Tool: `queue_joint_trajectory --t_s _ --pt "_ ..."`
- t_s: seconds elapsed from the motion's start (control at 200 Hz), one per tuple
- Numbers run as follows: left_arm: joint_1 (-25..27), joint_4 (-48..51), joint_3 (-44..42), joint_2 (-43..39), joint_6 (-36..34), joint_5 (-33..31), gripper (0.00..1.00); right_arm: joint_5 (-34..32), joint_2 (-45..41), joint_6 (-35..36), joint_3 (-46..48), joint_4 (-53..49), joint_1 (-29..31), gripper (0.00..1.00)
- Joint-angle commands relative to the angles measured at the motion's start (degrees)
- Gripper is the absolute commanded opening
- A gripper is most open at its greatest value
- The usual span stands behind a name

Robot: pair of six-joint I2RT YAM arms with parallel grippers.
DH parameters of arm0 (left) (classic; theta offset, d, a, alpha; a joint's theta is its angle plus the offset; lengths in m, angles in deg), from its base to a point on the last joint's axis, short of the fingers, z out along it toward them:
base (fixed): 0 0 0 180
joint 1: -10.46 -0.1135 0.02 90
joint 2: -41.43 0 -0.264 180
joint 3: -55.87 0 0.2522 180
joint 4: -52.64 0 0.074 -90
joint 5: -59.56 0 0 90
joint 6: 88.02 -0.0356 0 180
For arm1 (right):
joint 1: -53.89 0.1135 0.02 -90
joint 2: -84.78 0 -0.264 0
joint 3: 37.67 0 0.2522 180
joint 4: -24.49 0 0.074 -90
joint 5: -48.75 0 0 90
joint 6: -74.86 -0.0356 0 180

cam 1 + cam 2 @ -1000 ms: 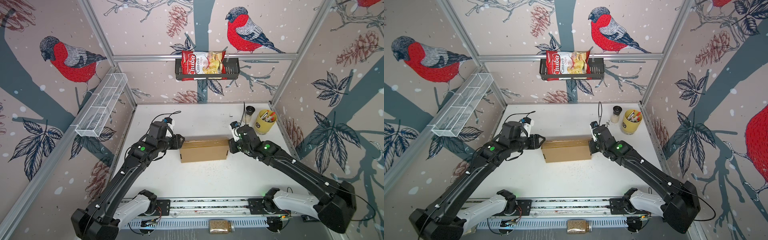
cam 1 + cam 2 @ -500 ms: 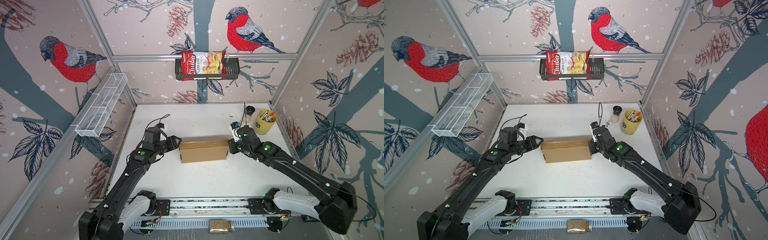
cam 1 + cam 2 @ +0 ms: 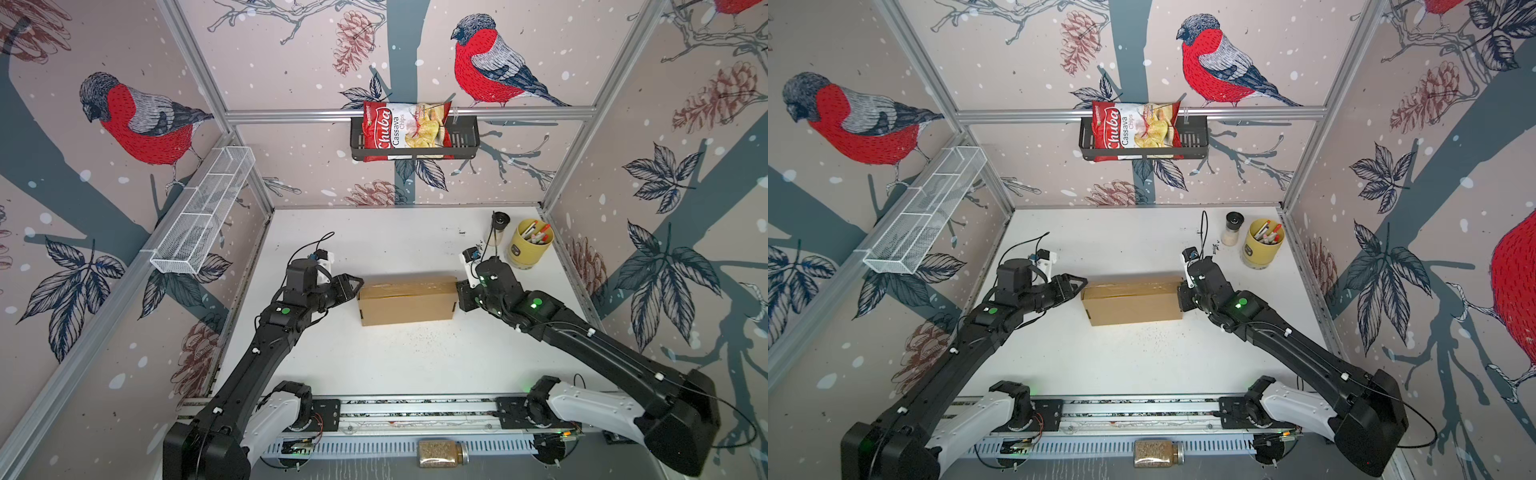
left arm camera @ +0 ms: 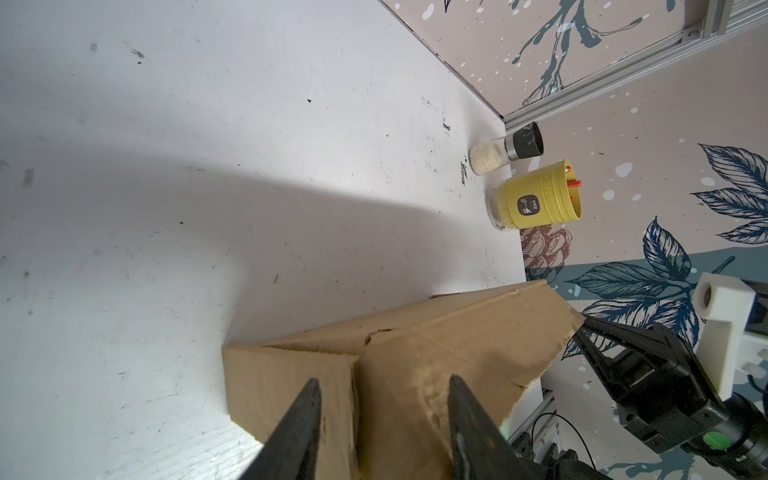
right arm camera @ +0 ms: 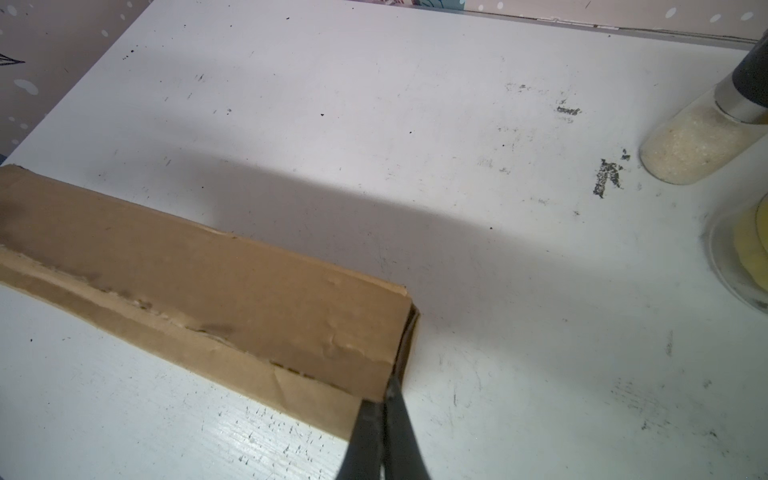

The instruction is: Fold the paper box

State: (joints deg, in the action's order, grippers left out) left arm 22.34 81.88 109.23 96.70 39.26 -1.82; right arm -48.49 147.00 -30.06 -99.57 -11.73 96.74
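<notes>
The paper box lies closed and long in the middle of the white table, plain brown cardboard. My left gripper is at its left end. In the left wrist view its jaws stand open and apart, with the end corner of the paper box just beyond them and nothing pinched. My right gripper is at the right end. In the right wrist view it is shut, tips against the end edge of the paper box.
A yellow pen cup and a shaker stand at the back right, close behind my right wrist. On the back wall, a black basket holds a chips bag. A white wire basket hangs on the left wall. A jar lies by the front rail.
My left arm's wrist has drawn back to the left and turned, while its gripper stays at the box's left end. The box has not moved, and the right arm has shifted only slightly.
</notes>
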Motion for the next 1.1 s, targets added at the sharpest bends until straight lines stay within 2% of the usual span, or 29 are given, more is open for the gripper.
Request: queue_joint_trajectory --t_s 0.0,0.405,0.685,0.77,0.916,0.981,1.091 --pt "-0.19 -1.16 -0.73 -0.16 -0.19 0.46 0.45 -0.21 -0.06 -0.91 0.74 -2.39 0.62 0.02" --pt "-0.52 -2.13 0.14 0.01 1.23 2.03 0.41 -3.35 -2.13 -0.52 4.46 1.39 2.41 0.02" --pt "-0.71 -2.54 -3.21 -0.19 0.41 1.89 0.22 -3.64 -2.01 -0.6 4.55 1.54 2.98 0.02" --pt "-1.09 -2.3 -2.77 -0.27 0.25 1.77 0.22 -3.9 -1.99 -0.53 4.63 1.65 3.0 0.02" --pt "-1.16 -2.34 -1.11 0.71 0.16 2.23 0.29 -4.0 -1.99 -0.72 4.94 1.97 3.29 0.02" --pt "-1.16 -2.71 -1.06 1.28 0.52 2.29 0.37 -4.31 -2.12 -0.73 5.54 2.53 3.38 0.02" --pt "-1.16 -5.27 -2.18 2.27 1.42 5.66 0.44 -4.4 -2.27 -0.66 6.17 3.33 3.56 0.02"
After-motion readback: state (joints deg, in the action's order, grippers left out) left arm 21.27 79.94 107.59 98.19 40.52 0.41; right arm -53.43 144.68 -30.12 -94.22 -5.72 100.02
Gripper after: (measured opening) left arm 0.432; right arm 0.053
